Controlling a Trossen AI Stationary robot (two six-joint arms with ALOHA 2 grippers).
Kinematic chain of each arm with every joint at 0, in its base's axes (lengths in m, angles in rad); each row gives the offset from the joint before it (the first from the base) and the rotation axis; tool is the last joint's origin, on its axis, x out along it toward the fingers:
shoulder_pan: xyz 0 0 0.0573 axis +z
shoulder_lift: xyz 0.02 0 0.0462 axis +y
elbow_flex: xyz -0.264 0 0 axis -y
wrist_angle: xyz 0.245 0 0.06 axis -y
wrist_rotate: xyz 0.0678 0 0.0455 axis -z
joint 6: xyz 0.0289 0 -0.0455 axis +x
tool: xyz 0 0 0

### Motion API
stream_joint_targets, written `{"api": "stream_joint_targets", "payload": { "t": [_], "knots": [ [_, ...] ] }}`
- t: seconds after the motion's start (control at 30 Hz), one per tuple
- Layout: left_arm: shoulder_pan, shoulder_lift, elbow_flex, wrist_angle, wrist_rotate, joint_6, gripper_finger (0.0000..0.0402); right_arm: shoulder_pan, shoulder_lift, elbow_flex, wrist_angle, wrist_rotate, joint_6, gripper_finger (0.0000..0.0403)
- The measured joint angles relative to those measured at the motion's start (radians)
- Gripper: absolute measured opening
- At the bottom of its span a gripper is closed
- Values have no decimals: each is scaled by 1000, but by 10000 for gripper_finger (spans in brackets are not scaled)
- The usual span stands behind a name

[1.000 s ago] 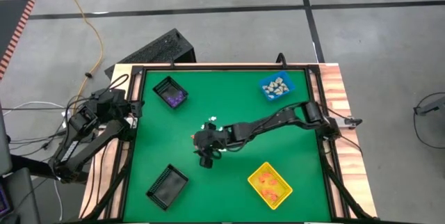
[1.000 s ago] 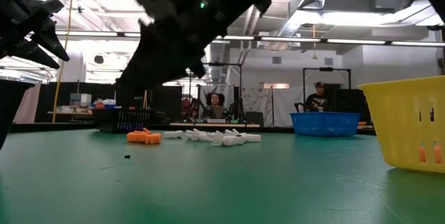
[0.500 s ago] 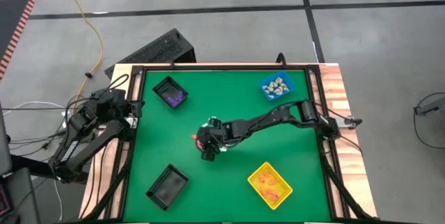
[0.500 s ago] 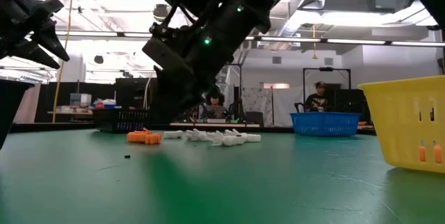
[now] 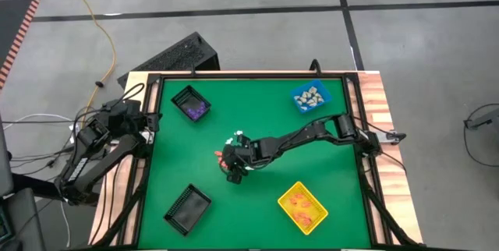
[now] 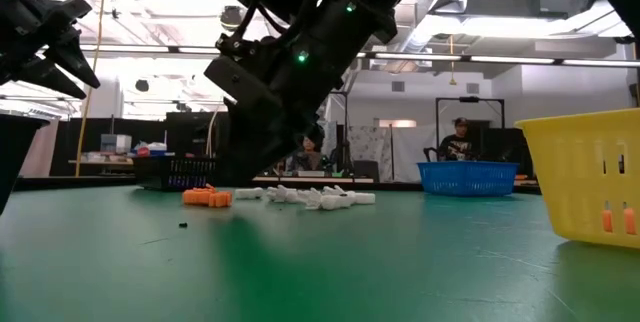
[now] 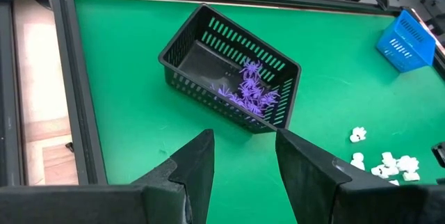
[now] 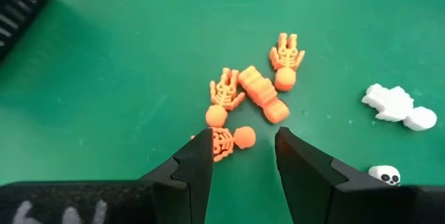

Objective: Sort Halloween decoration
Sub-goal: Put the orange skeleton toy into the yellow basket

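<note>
The Halloween decoration left on the green table is a small heap at its middle: several orange skeleton pieces [image 8: 243,92] and white pieces [image 8: 396,106], seen in the low view as an orange clump [image 6: 207,197] beside white ones [image 6: 310,197]. My right gripper [image 8: 242,151] is open, low over the orange pieces, pointing down. One orange skeleton [image 8: 233,139] lies between its fingertips, close against one finger; whether they touch I cannot tell. My left gripper [image 7: 243,161] waits open beyond the table's left edge, facing the black bin of purple pieces [image 7: 233,78].
Four bins stand around the heap: a black bin with purple pieces [image 5: 191,103] far left, a blue bin with pale pieces [image 5: 309,97] far right, a yellow bin with orange pieces [image 5: 302,206] near right, and another black bin [image 5: 187,206] near left. People sit in the room behind.
My right gripper has come down over the orange pieces, then nearly stopped. The pieces lie as before.
</note>
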Motion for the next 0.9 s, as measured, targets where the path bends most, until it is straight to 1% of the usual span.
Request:
{"api": "stream_joint_targets", "payload": {
  "t": [0.07,0.23,0.43,0.5,0.67,0.8,0.9],
  "knots": [
    [0,0,0,0,0,0,143,0,0,0,4,6,4,172],
    [0,0,0,0,0,0,143,0,0,0,6,88,73,172],
    [0,0,0,0,-1,0,143,2,6,0,38,114,95,172],
    [0,0,0,0,-1,0,143,6,19,1,53,117,99,172],
    [0,0,0,0,-2,0,143,12,31,1,52,118,179,172],
    [0,0,0,0,-1,0,143,13,44,1,33,117,217,172],
    [0,0,0,0,-1,0,143,14,37,2,-21,106,253,172]
  ]
}}
